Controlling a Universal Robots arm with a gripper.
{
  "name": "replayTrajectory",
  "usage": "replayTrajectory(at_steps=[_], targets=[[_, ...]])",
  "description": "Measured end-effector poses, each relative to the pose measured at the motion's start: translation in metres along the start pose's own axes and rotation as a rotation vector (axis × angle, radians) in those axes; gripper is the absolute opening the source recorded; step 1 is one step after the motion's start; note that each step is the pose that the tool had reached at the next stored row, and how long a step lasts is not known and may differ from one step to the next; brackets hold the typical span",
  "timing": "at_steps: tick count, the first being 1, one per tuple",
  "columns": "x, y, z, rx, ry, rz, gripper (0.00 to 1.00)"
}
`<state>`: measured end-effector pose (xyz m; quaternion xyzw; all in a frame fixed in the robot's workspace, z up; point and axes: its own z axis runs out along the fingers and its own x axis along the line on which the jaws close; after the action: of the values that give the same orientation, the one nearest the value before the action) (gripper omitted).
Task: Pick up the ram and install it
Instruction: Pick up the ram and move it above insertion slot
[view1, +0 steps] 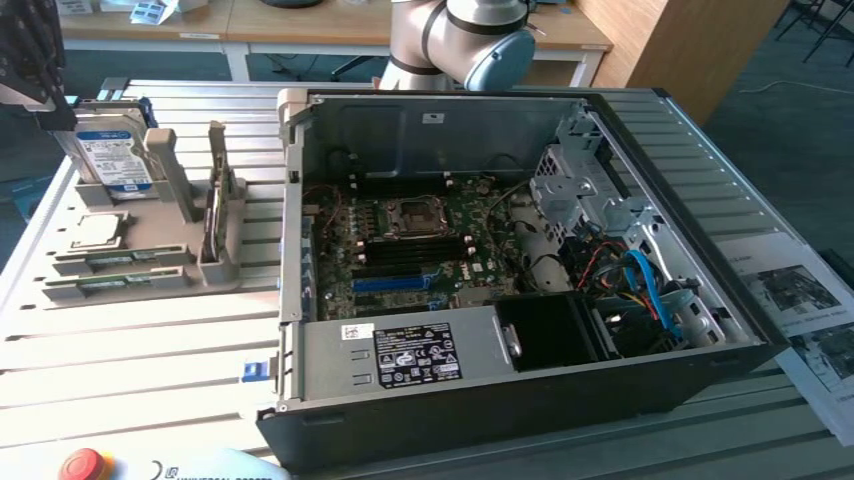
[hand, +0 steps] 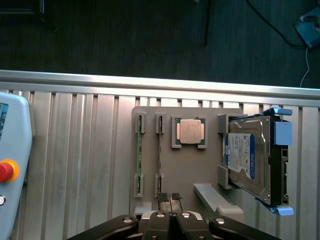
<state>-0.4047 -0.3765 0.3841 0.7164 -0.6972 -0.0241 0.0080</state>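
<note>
While the open computer case (view1: 534, 400) is the biggest thing here, I see no green stick standing on its motherboard (view1: 414, 250), so I judge the install is not yet done. At nine o'clock from the case in the exterior view sits the grey fixture tray (hand: 200, 170), and I hang above it looking down. On the tray, the hard drive (hand: 247, 160) stands at the far side from the sticks, with the CPU (hand: 190, 131) between them. Just beside the CPU, the ram (hand: 159, 155) stands on edge in its holders, and a second ram stick (hand: 139, 155) lies parallel beyond it.

What matters is the line-up. In the exterior view the ram's long axis runs along the three-to-nine line, at roughly six o'clock from the hard drive. From my wrist, that axis points almost straight at my gripper (hand: 169, 196), which sits just off the stick's near end. My fingertips (hand: 162, 196) are pressed together and hold nothing.
</note>
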Motion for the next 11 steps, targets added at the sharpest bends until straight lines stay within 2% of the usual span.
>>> replayTrajectory(at_steps=[4, 11], targets=[[0.0, -0.0001, 0.0018, 0.0001, -0.0001, 0.0, 0.11], [0.0, -0.0006, 0.0129, 0.0, 0.0, 0.0, 0.11]])
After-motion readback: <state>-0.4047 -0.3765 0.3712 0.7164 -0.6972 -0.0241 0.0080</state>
